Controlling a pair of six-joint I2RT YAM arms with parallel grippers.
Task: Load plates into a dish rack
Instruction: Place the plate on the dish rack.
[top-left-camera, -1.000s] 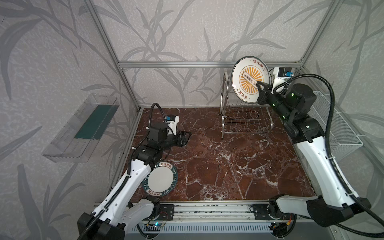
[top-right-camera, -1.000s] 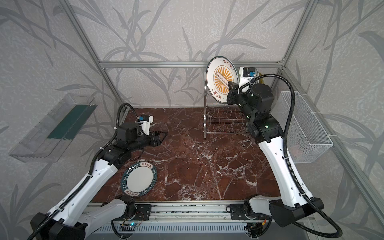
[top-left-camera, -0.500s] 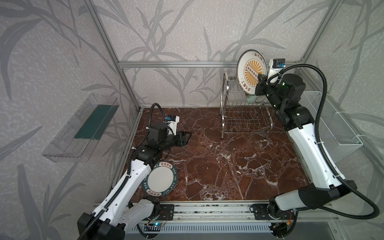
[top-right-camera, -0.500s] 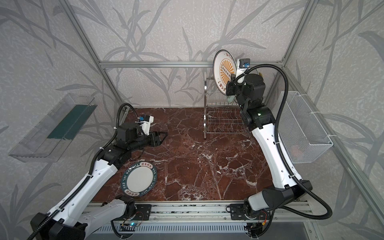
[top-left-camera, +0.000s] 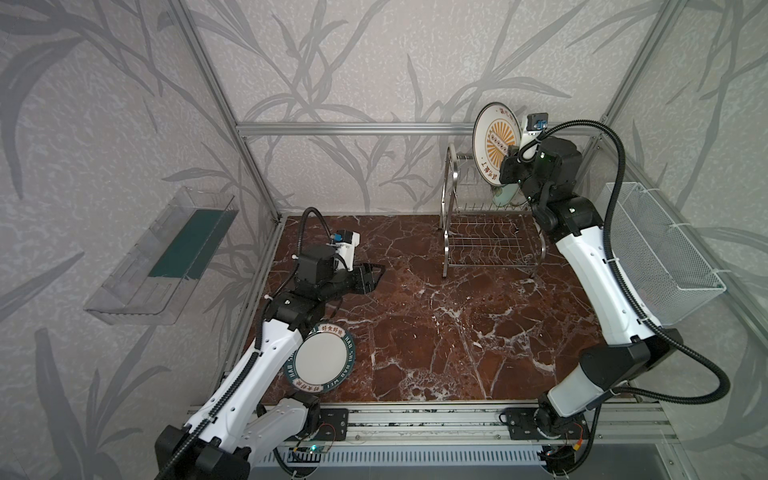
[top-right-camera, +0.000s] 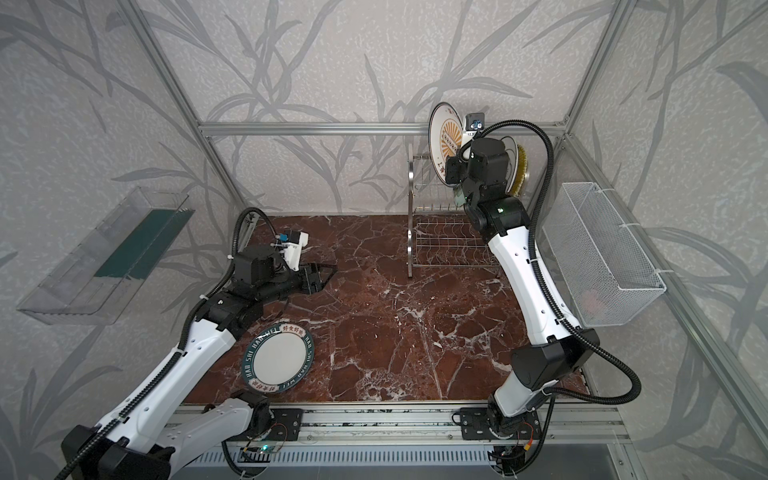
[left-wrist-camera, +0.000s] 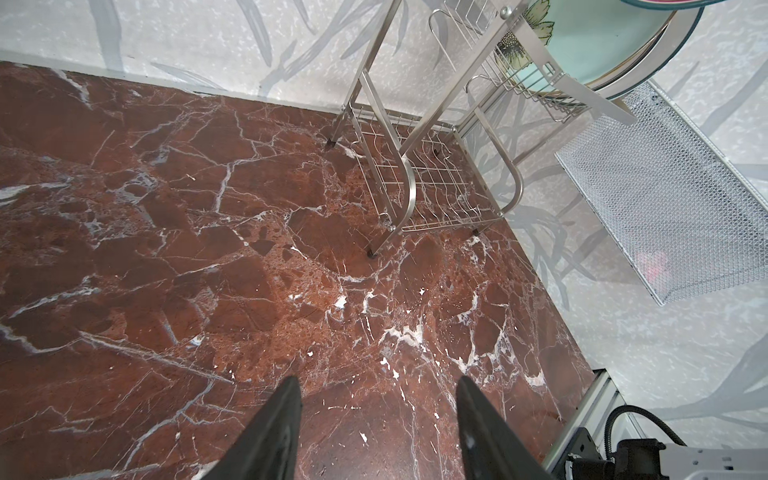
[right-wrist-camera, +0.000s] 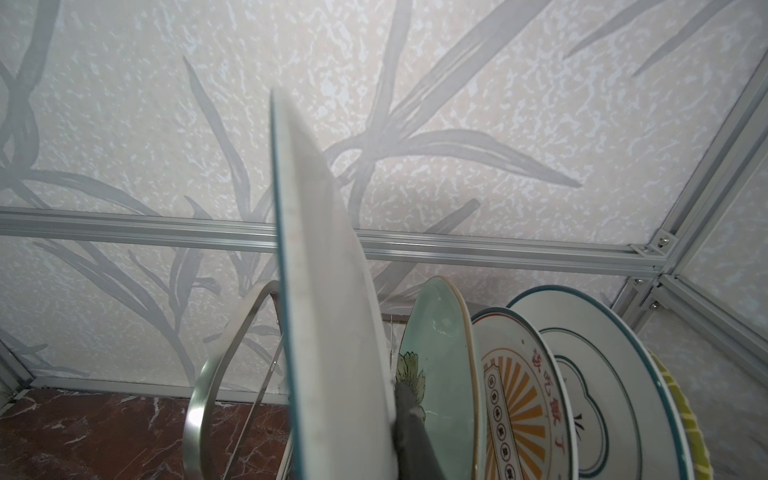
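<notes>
My right gripper (top-left-camera: 509, 165) is shut on the rim of a white plate with an orange sunburst (top-left-camera: 495, 139), holding it upright above the upper tier of the steel dish rack (top-left-camera: 490, 243). In the right wrist view the held plate (right-wrist-camera: 328, 311) is edge-on, with one finger (right-wrist-camera: 411, 432) pressed on its face. Beside it in the rack stand a pale green plate (right-wrist-camera: 440, 365), a second sunburst plate (right-wrist-camera: 515, 407), a cloud-outline plate (right-wrist-camera: 602, 395) and a yellow plate (right-wrist-camera: 694, 436). A teal-lettered plate (top-left-camera: 322, 357) lies flat on the marble at the front left. My left gripper (top-left-camera: 374, 276) hovers open and empty beyond it.
A white mesh basket (top-left-camera: 660, 257) hangs on the right wall, close to my right arm. A clear plastic tray (top-left-camera: 166, 257) is fixed to the left wall. The rack's lower tier (left-wrist-camera: 415, 174) holds nothing. An aluminium rail (right-wrist-camera: 124, 228) crosses the back wall.
My right arm has carried the sunburst plate back over the rack and turned it a little away from the camera. The left arm has not moved.
</notes>
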